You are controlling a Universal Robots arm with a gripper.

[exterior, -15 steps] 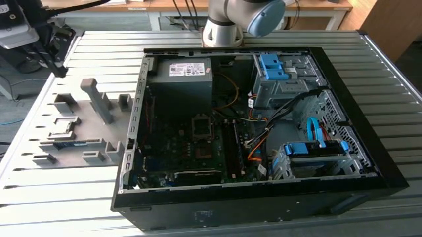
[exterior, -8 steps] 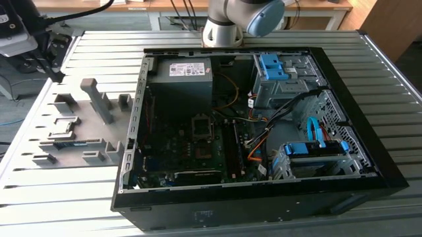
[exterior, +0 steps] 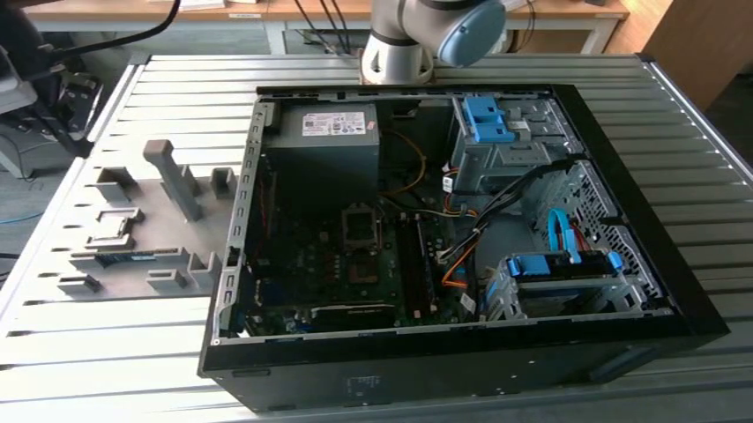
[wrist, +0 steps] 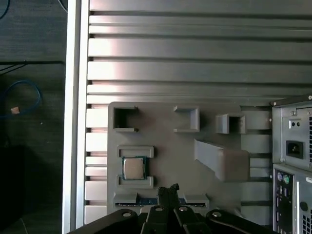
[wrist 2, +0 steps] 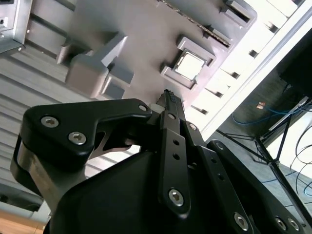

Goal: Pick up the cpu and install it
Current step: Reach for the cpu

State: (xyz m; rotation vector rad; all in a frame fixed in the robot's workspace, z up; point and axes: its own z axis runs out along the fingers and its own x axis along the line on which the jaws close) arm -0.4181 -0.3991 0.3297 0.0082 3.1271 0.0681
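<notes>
While cpu (wrist: 132, 168) sits unpicked in grey fixture (wrist: 165, 146), gripper (wrist: 168, 188) hovers near, fingers pressed together, empty; pickup, install both left.

Item one, my silver-grey arm joint with a pale blue cap (exterior: 414, 40): upright in the exterior view. Item two, my black metal two-finger gripper (wrist: 168, 189): fingertips pressed together, nothing between them, in both wrist views.

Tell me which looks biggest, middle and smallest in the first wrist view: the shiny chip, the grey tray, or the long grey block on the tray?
1. grey tray, biggest by far
2. long grey block
3. chip, smallest
</notes>
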